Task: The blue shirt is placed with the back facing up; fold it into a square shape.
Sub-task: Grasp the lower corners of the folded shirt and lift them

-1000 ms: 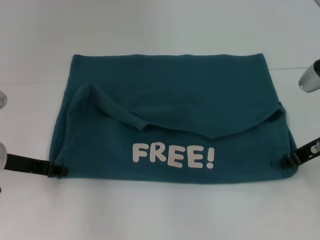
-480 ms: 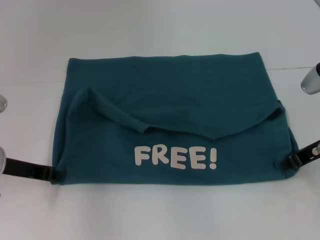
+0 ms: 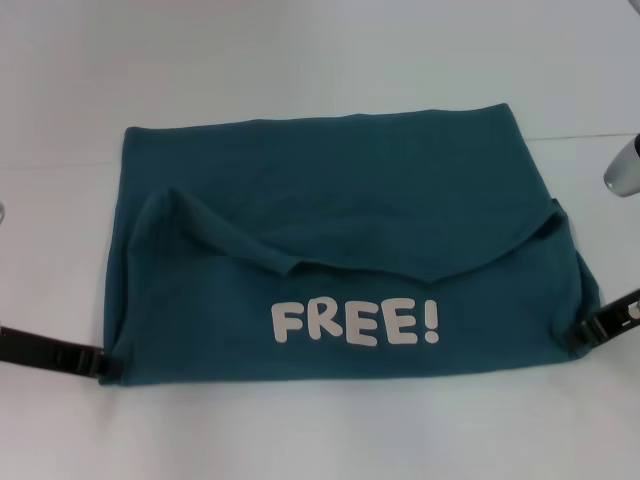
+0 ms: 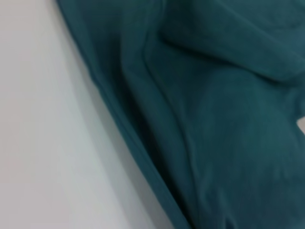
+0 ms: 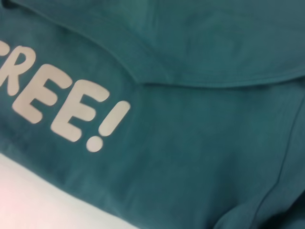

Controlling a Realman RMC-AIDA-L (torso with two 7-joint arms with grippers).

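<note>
The left gripper (image 3: 108,364) is pinching the blue shirt (image 3: 340,210) at its near left corner, jaws clamped on fabric. The shirt is lying folded on the white surface (image 3: 300,60), "FREE!" lettering (image 3: 355,324) showing. The right gripper (image 3: 578,332) is clamping its near right corner.

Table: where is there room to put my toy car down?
Bare white table lies beyond the blue shirt's far edge, and a strip runs along its near edge. The sides are crowded: the left claw and right claw sit at the near corners.
</note>
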